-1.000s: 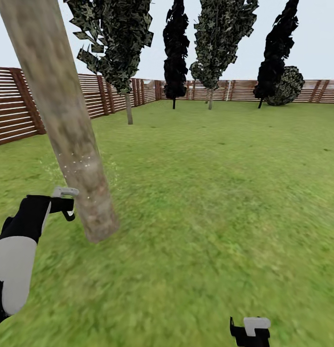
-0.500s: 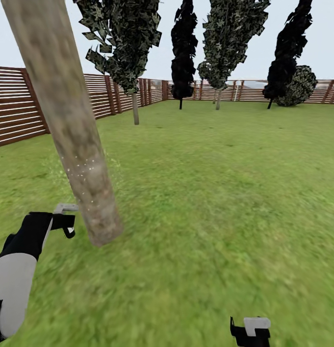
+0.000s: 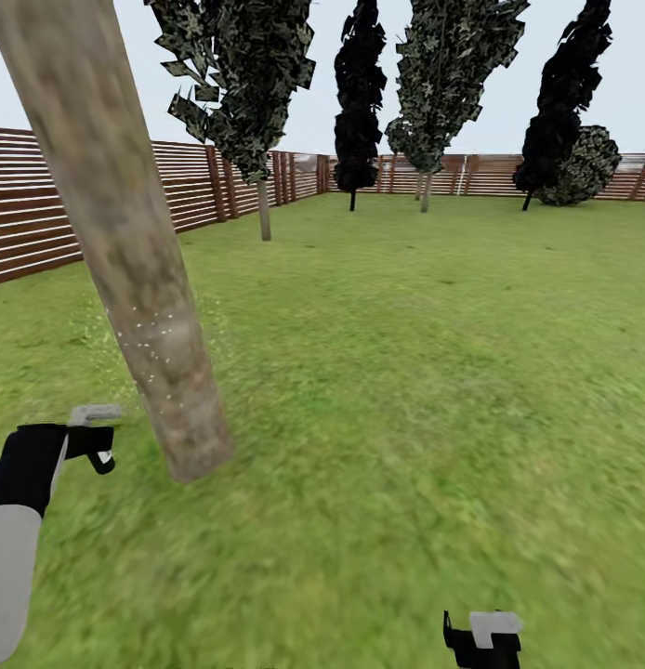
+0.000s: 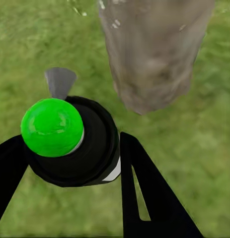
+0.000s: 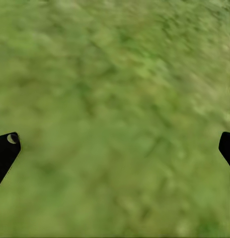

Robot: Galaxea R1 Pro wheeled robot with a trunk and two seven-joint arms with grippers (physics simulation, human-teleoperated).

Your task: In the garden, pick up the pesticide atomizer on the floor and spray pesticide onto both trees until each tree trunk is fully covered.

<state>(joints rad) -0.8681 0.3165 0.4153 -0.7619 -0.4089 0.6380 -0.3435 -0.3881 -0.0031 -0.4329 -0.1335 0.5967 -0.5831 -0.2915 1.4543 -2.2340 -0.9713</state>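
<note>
Gripping the pesticide atomizer [image 4: 70, 144] between closed fingers, the left gripper [image 3: 85, 441] hovered just beside the speckled tree trunk [image 3: 127, 242] on the lawn [image 3: 406, 372]; the right gripper [image 5: 115, 144] hung wide open and empty over grass.

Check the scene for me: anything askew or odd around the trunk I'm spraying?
The trunk leans hard in the head view, probably camera tilt. White specks dot it mid-height. The left gripper holds the atomizer, its cap spot showing green. Nothing looks spilled or damaged.
</note>
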